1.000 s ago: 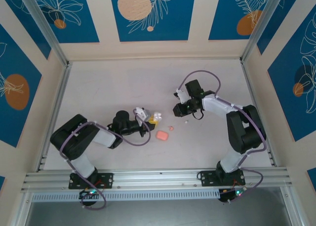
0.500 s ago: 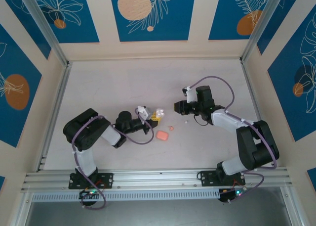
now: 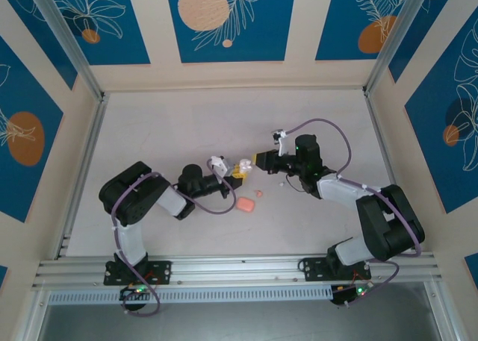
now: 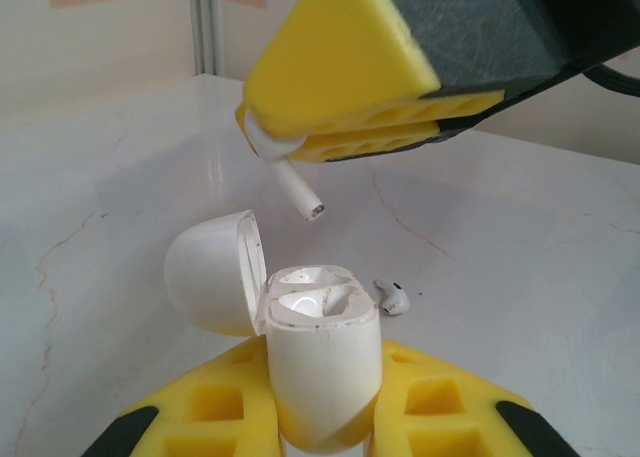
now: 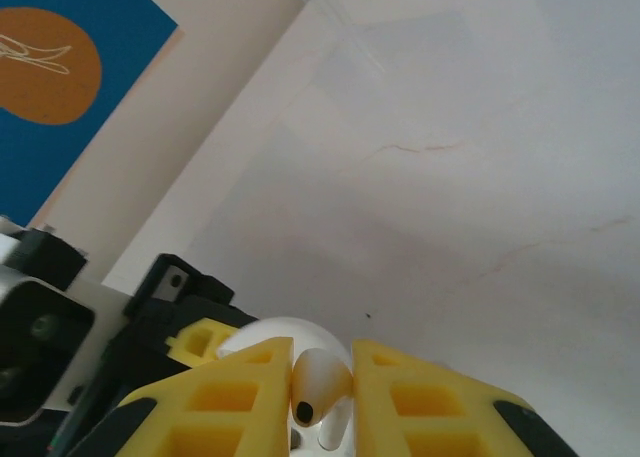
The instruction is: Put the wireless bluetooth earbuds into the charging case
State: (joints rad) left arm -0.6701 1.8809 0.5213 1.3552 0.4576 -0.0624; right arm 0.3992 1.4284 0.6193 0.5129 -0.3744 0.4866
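Left fingers (image 4: 215,407) clamped on the lower body of the charging case (image 4: 322,372). It is a white, glossy, rounded box held upright between the yellow pads. Its lid (image 4: 208,272) is hinged back to the left and the sockets inside are showing.

Right fingers (image 4: 340,72) pinched on one earbud (image 4: 297,189), also white, gripped at its head. The stem slants down toward the open case. Its tip hangs just above the case mouth, not touching.

From the right wrist, the same earbud (image 5: 318,382) sits in the narrow gap between the yellow fingers (image 5: 235,402). A white curve of the case lies just behind it.

A second earbud (image 4: 392,298) lies loose on the bench (image 4: 520,237), near the case and just beyond it. From above it is a small white speck (image 3: 281,184) by the right arm's wrist.

From above, the two sets of fingers meet near the middle of the bench, tips just beside each other. Closer to the arm bases lies a salmon-pink rounded box (image 3: 245,204), flat on the bench. A tiny pink nub (image 3: 258,194) sits just beside it — both apart from either set of fingers.
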